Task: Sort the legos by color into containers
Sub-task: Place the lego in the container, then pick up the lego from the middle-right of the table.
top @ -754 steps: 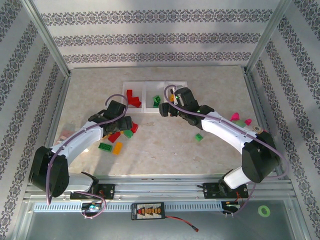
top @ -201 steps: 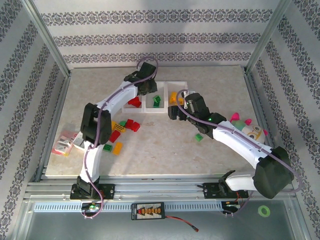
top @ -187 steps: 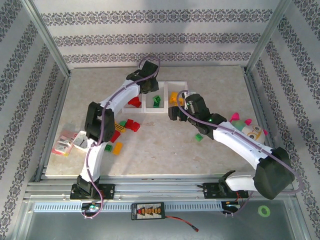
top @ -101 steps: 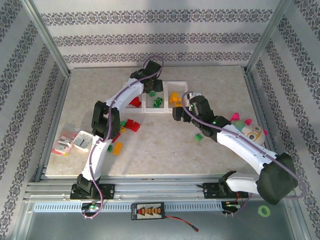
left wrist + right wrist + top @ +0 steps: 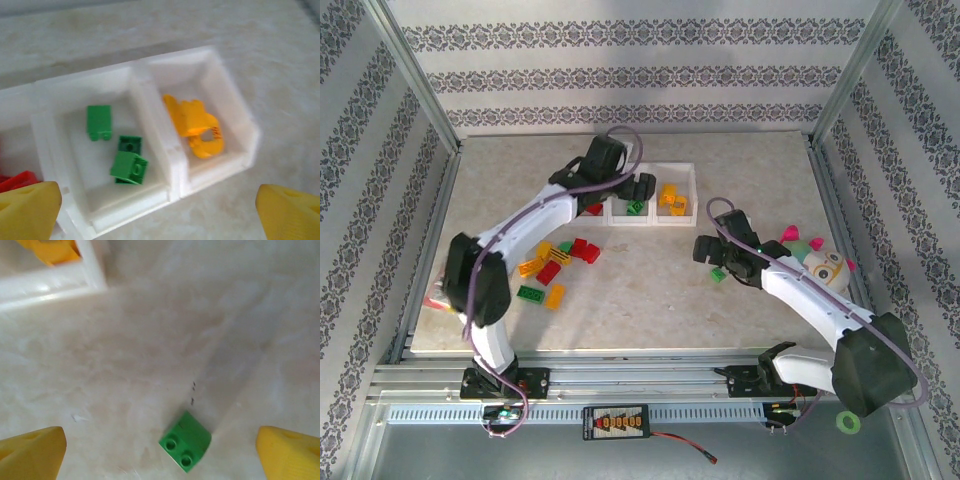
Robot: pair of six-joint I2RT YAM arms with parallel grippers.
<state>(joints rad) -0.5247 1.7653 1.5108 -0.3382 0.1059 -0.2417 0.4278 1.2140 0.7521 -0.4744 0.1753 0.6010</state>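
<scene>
Beige marbled bench [image 5: 640, 320], patterned walls around it. Sorting judged partly done.

Near left: cluster of loose legos [image 5: 552, 272] in red, green and orange, unsorted on the bench.

Near right: lone green brick [image 5: 186, 442] on the bench. Right pincer [image 5: 706, 249] hovers over it, jaws wide apart, empty, not touching.

Far: containers [image 5: 172, 145] hold red pieces [image 5: 15, 181] in the left bin, three green pieces [image 5: 127, 165] in the middle and orange pieces [image 5: 192, 125] in the right. Left pincer [image 5: 160, 212] above the middle bin, jaws wide apart, nothing held.
</scene>
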